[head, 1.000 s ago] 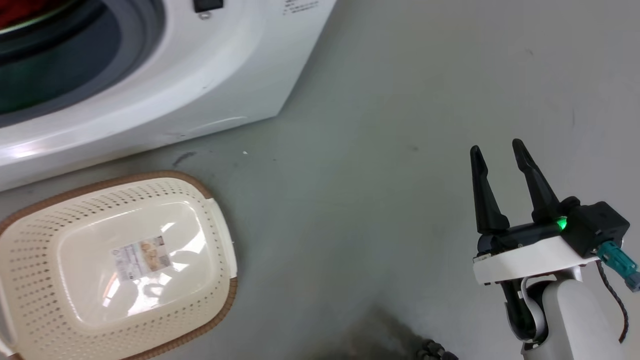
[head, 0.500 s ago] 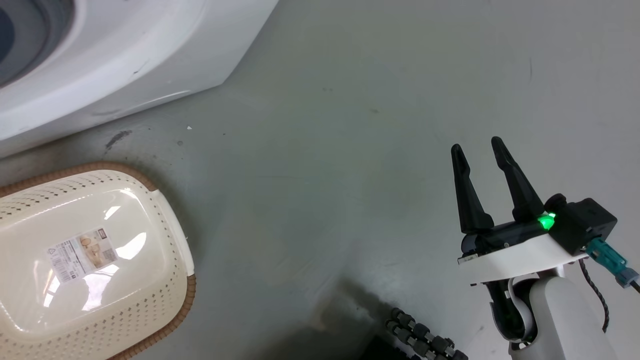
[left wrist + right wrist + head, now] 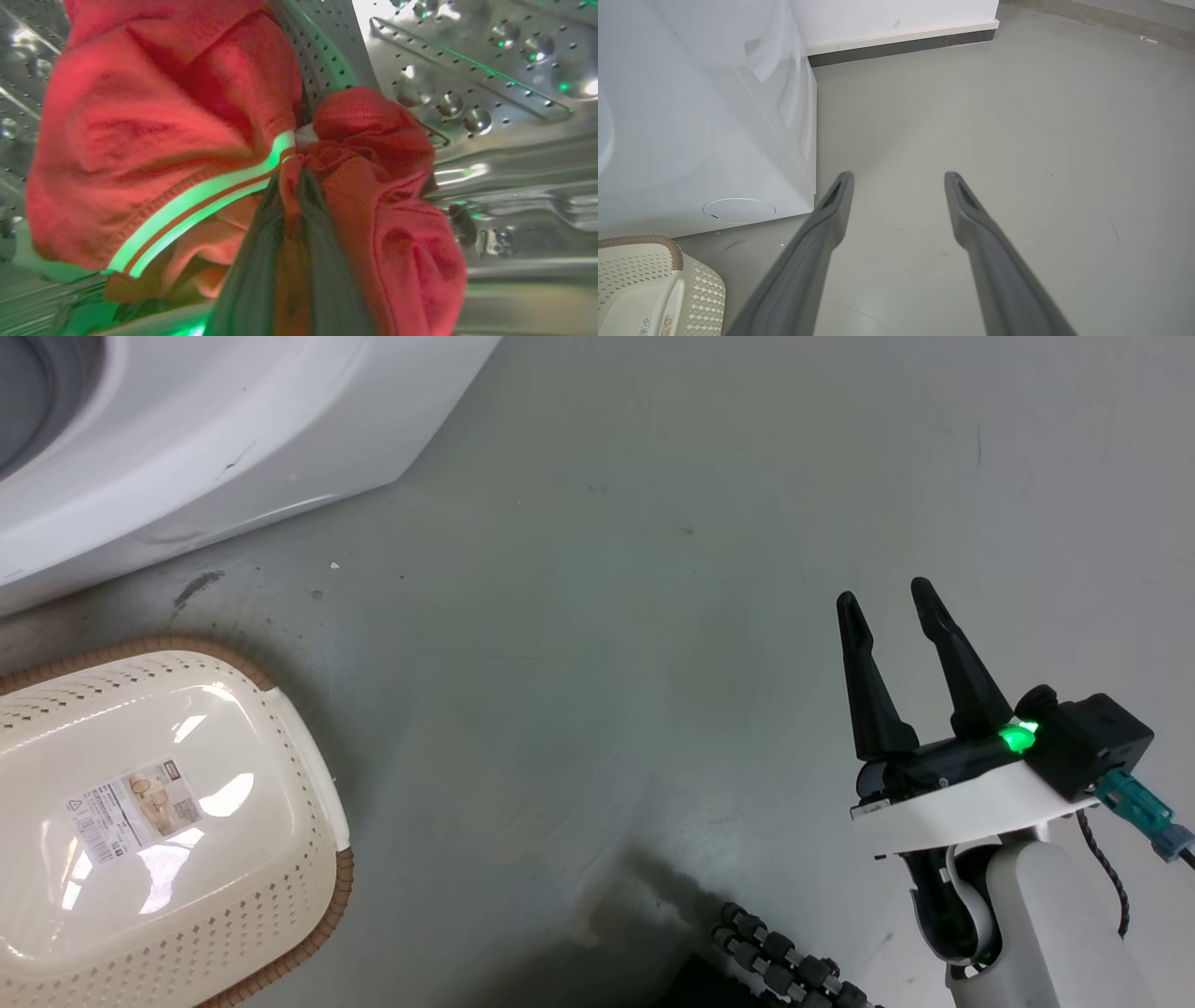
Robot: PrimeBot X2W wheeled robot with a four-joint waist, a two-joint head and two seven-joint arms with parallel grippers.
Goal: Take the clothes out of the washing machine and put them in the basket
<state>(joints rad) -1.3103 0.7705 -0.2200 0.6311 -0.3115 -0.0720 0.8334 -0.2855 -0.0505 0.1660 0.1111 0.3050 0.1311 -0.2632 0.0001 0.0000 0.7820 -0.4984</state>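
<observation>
Inside the washing machine's perforated steel drum [image 3: 467,70] lie the bright red clothes [image 3: 154,140], one with a striped band lit green. My left gripper [image 3: 290,186] is shut on a fold of the red fabric, which bunches between its fingers. In the head view the white washing machine [image 3: 233,420] fills the upper left. The cream basket [image 3: 112,686] stands on the floor before it, holding only its paper label [image 3: 135,810]. My right gripper [image 3: 882,595] hangs open over bare floor at the right. From the right wrist, that gripper [image 3: 899,176] points past the machine [image 3: 691,116] and the basket [image 3: 698,284].
Grey floor [image 3: 597,663] stretches between the basket and my right arm. A black ribbed cable [image 3: 784,971] lies at the bottom edge near my base. A white wall with a dark skirting [image 3: 901,42] runs behind the machine.
The head camera has swung, so the machine and basket slid left in the picture and the porthole has almost left it. My right gripper stays open in much the same place.
</observation>
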